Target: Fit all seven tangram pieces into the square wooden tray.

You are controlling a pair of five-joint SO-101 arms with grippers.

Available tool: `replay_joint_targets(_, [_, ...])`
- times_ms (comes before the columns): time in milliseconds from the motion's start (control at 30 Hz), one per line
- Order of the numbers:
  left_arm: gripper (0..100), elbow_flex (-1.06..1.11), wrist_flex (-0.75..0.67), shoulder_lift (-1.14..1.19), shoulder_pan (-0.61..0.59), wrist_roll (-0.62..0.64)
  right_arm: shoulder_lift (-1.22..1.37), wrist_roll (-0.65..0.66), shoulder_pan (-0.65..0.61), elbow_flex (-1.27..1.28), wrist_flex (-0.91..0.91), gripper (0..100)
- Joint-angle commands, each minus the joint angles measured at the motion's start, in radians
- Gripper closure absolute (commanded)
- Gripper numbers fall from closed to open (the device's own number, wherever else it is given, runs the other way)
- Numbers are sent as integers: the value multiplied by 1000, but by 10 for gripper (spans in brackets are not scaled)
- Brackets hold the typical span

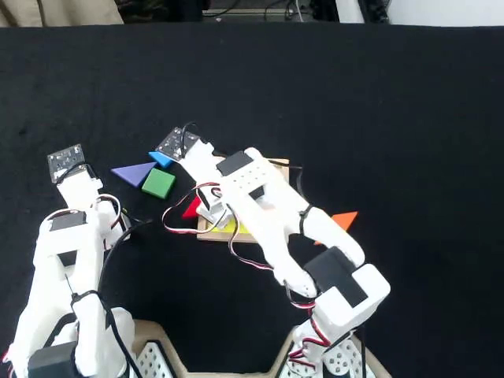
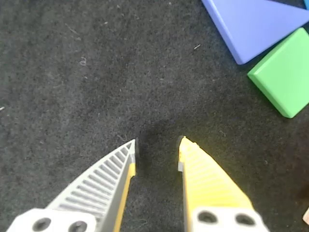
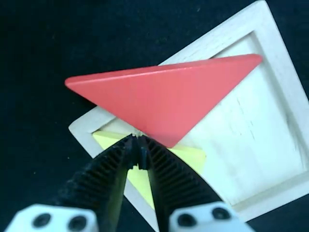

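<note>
At our right gripper's (image 3: 139, 144) closed, empty tips lies the large red triangle (image 3: 164, 99), its blunt corner nearest, just ahead, over the square wooden tray (image 3: 273, 53). We judge it light, stiff, smooth, and prone to pivot.

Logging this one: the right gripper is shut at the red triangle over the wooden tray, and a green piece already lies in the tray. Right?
Not green: the right wrist view shows a yellow piece lying in the wooden tray. The right gripper is indeed shut at the red triangle over the tray.
</note>
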Motion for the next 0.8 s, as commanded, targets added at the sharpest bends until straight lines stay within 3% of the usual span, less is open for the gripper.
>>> replay_joint_targets(0, [848, -4, -15, -26, 12, -5, 15, -12, -11, -67, -15, 987])
replay_joint_targets(767, [848, -4, -15, -26, 12, -5, 82, -12, 25, -133, -29, 987])
